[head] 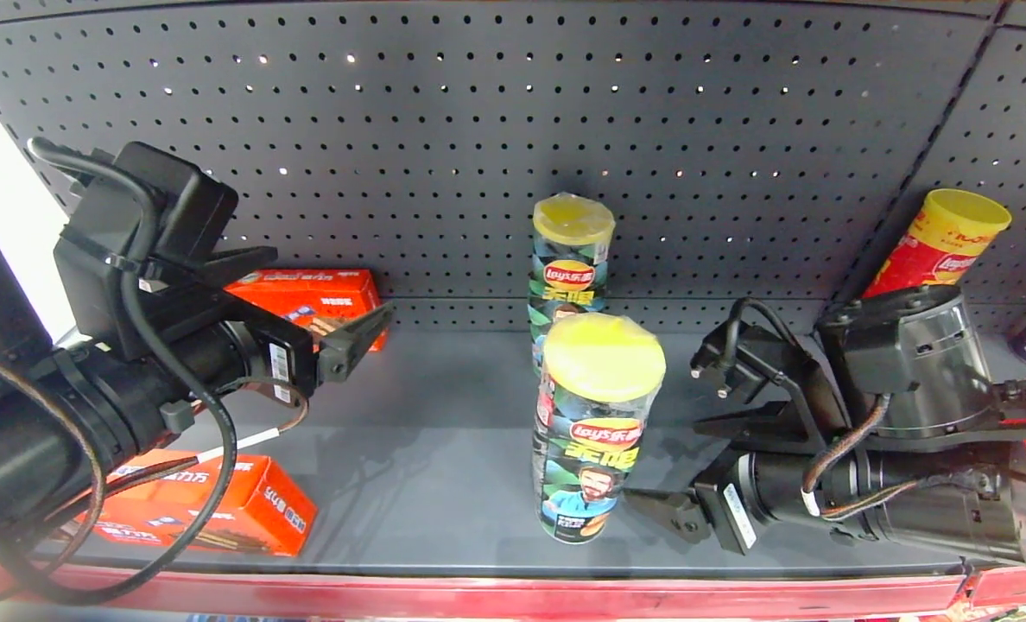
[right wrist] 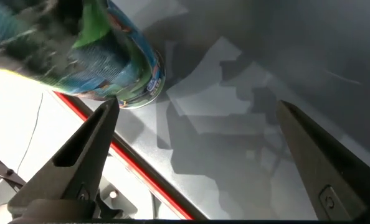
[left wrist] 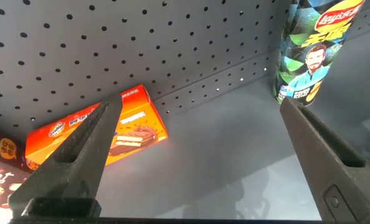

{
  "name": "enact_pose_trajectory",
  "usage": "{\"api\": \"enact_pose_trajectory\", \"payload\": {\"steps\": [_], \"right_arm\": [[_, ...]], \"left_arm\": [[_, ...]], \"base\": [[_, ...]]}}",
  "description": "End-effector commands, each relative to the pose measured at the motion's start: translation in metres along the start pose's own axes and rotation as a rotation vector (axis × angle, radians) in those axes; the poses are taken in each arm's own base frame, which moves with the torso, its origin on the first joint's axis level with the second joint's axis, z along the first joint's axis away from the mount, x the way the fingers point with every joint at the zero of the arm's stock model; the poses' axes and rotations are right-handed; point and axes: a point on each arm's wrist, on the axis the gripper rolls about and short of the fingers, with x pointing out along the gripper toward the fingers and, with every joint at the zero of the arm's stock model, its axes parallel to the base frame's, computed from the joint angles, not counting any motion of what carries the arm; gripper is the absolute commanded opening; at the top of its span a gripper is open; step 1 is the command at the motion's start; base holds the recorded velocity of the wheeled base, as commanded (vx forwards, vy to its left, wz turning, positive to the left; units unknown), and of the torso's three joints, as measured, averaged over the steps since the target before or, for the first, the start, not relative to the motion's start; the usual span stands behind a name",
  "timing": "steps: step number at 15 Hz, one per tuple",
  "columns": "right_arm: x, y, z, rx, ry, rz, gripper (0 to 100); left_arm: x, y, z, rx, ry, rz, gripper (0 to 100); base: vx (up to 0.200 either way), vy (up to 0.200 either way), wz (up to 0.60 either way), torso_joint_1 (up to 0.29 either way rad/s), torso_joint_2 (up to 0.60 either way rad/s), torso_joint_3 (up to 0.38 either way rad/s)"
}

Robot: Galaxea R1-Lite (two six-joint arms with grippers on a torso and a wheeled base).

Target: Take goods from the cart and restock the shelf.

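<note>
Standing on shelf (head: pixel 444 471), yellow-lidded chip can (head: pixel 595 432)

You see a matt grey metal shelf (head: pixel 427 449), a glossy printed chip tube (head: pixel 595 449) under a smooth yellow plastic lid (head: pixel 604 356), and a glossy orange cardboard box (head: pixel 219 510).

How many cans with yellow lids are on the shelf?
3: the front can mid-shelf, the back can behind it, the red can at the far right. More may be hidden.
</note>
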Motion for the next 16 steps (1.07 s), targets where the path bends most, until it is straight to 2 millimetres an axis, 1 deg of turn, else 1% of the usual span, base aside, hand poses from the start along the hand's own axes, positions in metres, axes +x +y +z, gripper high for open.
{"api": "enact_pose_trajectory", "payload": {"steps": [1, 9, 13, 14, 16], "right_arm": [[0.001, 0.0, 0.0, -0.001, 0.002, 0.001, 100], [-0.001, 0.004, -0.001, -0.008, 0.002, 0.012, 100], [-0.004, -0.001, 0.001, 0.002, -0.01, -0.006, 100], [-0.008, -0.002, -0.002, 0.004, -0.01, -0.017, 100], [-0.009, -0.008, -0.004, 0.016, -0.003, -0.038, 100]], "left_arm": [[0.001, 0.0, -0.001, 0.001, 0.002, 0.0, 100], [0.0, 0.0, -0.001, 0.001, 0.002, 0.0, 100], [0.0, 0.0, 0.0, 0.0, 0.001, -0.001, 100], [0.0, 0.0, -0.001, -0.001, 0.004, -0.001, 100], [0.0, 0.0, -0.001, -0.001, 0.003, 0.001, 100]], "base": [[0.0, 0.0, 0.0, 0.0, 0.0, 0.0], [0.0, 0.0, 0.0, 0.0, 0.0, 0.0], [0.0, 0.0, 0.0, 0.0, 0.0, 0.0], [0.0, 0.0, 0.0, 0.0, 0.0, 0.0], [0.0, 0.0, 0.0, 0.0, 0.0, 0.0]]}}
